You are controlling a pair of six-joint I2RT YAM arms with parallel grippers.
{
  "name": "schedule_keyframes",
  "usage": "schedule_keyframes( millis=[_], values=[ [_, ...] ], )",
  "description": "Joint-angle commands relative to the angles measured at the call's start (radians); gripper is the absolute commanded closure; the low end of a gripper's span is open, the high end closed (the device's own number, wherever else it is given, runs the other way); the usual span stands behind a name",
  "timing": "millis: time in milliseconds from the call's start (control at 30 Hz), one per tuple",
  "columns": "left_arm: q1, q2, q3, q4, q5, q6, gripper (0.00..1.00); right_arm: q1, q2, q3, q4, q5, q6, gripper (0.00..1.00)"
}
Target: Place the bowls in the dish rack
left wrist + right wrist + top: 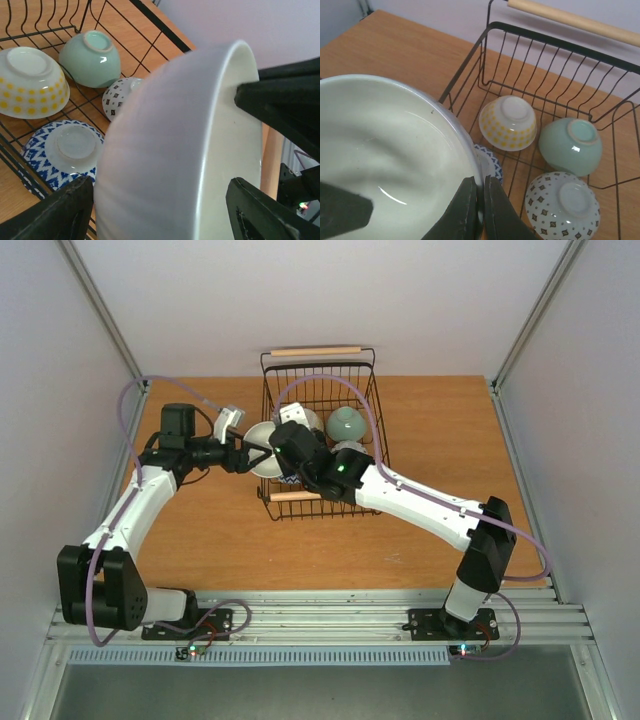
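Wood-toned table (pixel 200 540) is bearing the whole scene, with both arms reaching in from the near edge.

Left: the left gripper (pixel 240 453) is pointing right, toward the left wall of the dish rack (pixel 372 410). In the left wrist view its two fingers (pixel 60 212) are standing wide apart, and the plain white bowl (pixel 165 150) is filling the gap between them. Whether they are pressing on it cannot be told.

Centre: the plain white bowl (pixel 262 436) is hanging tipped on its edge, off the table, at the rack's left wall and partly over the basket. The right gripper (pixel 280 455) is meeting it from the other side. In the right wrist view this gripper (pixel 481 200) is drawn almost closed, its two fingers pinching the rim of the bowl (pixel 380 135) with one inside and one outside.

Right of the held bowl: four bowls are lying inside the black wire rack, all upside down with their foot rings up.
- The blue-patterned bowl (pixel 65 150) is sitting nearest the held bowl and is partly hidden beneath it.
- The yellow-dotted bowl (pixel 508 122) is resting just beyond.
- The pale green bowl (pixel 570 145) is lying to its right.
- The dark-dotted bowl (pixel 562 205) is sitting just in front of the green one.

The rack's two rod handles (pixel 315 351) are running along its far and near ends.
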Motion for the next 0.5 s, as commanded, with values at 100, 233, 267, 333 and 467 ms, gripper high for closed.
schedule_keyframes(
  millis=[100,233,267,333,467],
  values=[
    [-0.010,0.007,0.027,0.014,-0.028,0.023,0.59,0.015,0.007,0.038,0.057,0.034,-0.009,0.99],
    [-0.010,0.007,0.027,0.011,-0.036,0.026,0.95,0.017,0.006,0.033,0.055,0.047,-0.008,0.99],
    [-0.010,0.006,0.027,0.012,-0.039,0.026,0.99,0.017,0.005,0.031,0.056,0.048,-0.008,0.99],
    [-0.010,0.005,0.025,0.011,-0.042,0.029,1.00,0.017,-0.001,0.024,0.052,0.054,-0.008,0.99],
    [-0.010,0.000,0.021,0.011,-0.029,0.042,1.00,0.014,-0.064,-0.045,0.088,0.029,-0.007,0.74]
  ],
)
